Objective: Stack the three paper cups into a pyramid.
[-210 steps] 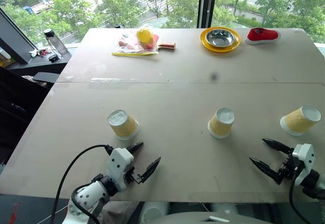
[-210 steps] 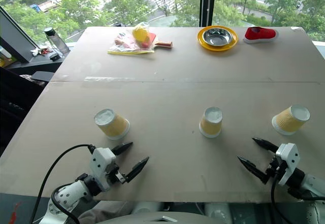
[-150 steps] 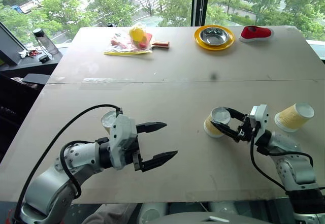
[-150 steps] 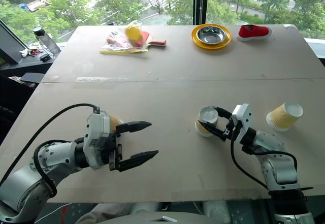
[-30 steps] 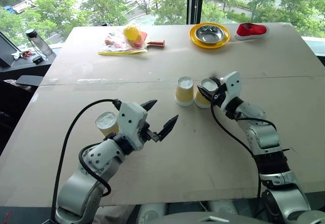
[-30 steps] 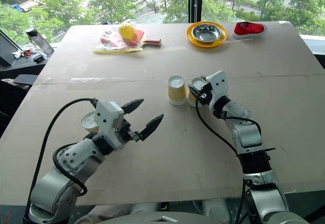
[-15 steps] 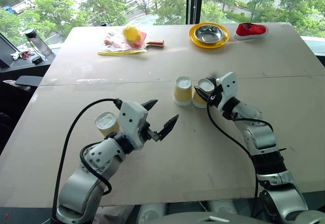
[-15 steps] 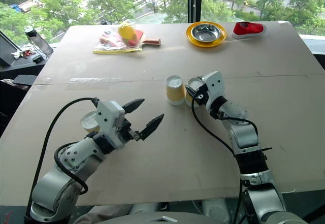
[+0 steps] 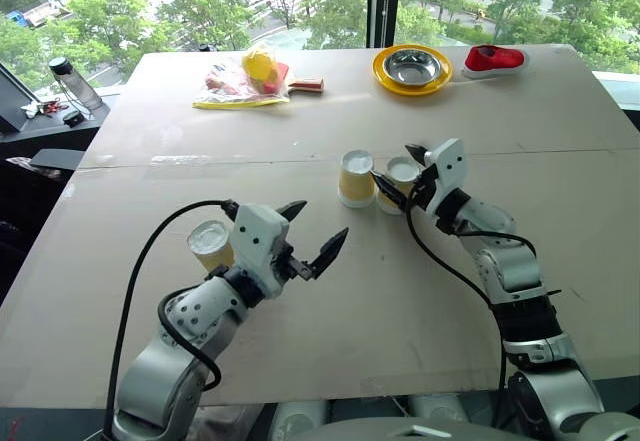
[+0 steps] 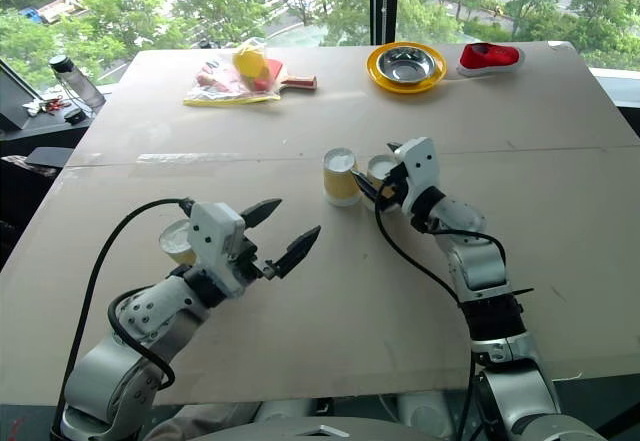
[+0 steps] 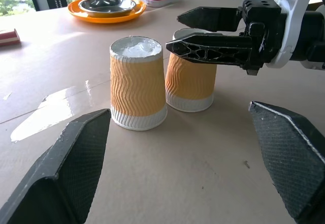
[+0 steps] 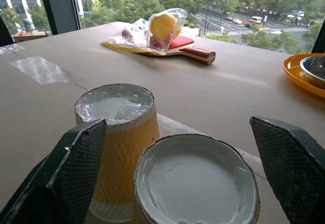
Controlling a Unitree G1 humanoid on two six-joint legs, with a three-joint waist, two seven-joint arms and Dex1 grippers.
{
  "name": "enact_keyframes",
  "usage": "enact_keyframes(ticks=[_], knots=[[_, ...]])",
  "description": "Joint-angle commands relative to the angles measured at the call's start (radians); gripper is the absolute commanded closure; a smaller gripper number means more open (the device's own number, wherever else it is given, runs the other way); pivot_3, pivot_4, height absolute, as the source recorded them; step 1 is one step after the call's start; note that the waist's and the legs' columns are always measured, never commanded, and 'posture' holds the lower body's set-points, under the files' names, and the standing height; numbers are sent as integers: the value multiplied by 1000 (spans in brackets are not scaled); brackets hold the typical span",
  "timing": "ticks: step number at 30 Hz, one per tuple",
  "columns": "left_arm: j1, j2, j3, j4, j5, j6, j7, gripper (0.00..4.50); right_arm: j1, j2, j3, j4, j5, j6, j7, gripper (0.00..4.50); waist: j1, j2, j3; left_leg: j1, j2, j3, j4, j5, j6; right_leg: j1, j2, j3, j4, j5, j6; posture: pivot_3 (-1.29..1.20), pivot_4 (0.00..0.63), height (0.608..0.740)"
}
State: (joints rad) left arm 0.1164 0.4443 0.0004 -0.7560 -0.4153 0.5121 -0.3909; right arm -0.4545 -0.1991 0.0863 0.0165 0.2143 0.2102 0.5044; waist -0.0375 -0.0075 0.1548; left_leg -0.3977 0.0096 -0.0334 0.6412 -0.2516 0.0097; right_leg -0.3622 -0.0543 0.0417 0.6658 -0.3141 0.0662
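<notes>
Two yellow-tan paper cups stand upside down side by side in the middle of the table, one cup (image 9: 356, 179) on the left and the other cup (image 9: 400, 178) close to its right. My right gripper (image 9: 396, 166) is open, its fingers straddling the top of the right-hand cup (image 12: 195, 183) without pinching it. The third cup (image 9: 209, 244) stands upside down near the left side, just behind my left gripper (image 9: 318, 225), which is open and holds nothing. In the left wrist view both cups (image 11: 138, 82) and the right gripper (image 11: 173, 31) lie ahead.
At the far edge sit a steel bowl on a yellow plate (image 9: 411, 66), a red shoe (image 9: 495, 58) and a paddle with a plastic bag (image 9: 255, 76). A bottle (image 9: 63, 81) stands on a ledge off the table's left side.
My right gripper has opened and let go of the right-hand cup, which now stands beside the other cup. The left arm has moved higher.
</notes>
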Motion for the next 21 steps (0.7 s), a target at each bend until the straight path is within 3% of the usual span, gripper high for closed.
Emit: enact_keyframes(ticks=[1, 8, 12, 14, 18, 21], knots=[[6, -12, 21, -52, 2, -33, 14, 0, 11, -26, -54, -92, 49, -42, 35, 51, 0, 0, 0, 0, 0, 0, 0, 0, 0, 0, 0, 0, 0, 0, 0, 0, 150, 740], [123, -73, 29, -130, 35, -84, 81, 0, 111, -150, -158, -231, 237, -4, 200, 51, 1, 0, 0, -1, 0, 0, 0, 0, 0, 0, -1, 0, -1, 0, 0, 0, 150, 740], [383, -207, 54, -206, 180, -271, 207, 0, 270, -348, -267, -292, 442, 32, 526, 51, 4, -1, 0, -1, 0, 0, -1, -1, 2, 1, -1, 0, -4, 0, 0, 0, 150, 740], [489, -278, 45, -213, 221, -343, 252, 0, 330, -407, -276, -311, 489, 46, 607, 51, 10, -1, 0, -3, 0, 0, -1, -3, 4, 3, -4, 1, -8, 0, 0, 0, 150, 740], [643, -375, 41, -200, 330, -474, 326, 0, 394, -449, -277, -344, 537, 58, 684, 51, 13, -3, 2, 1, 0, 1, 0, -3, 5, 6, -2, 2, -6, 0, -1, 0, 150, 740], [651, -401, 73, -155, 358, -500, 351, 0, 400, -443, -264, -361, 548, 65, 692, 51, 20, -3, 2, 4, 0, 0, 3, -3, 5, 9, 0, 1, -5, 0, -1, 0, 150, 740]])
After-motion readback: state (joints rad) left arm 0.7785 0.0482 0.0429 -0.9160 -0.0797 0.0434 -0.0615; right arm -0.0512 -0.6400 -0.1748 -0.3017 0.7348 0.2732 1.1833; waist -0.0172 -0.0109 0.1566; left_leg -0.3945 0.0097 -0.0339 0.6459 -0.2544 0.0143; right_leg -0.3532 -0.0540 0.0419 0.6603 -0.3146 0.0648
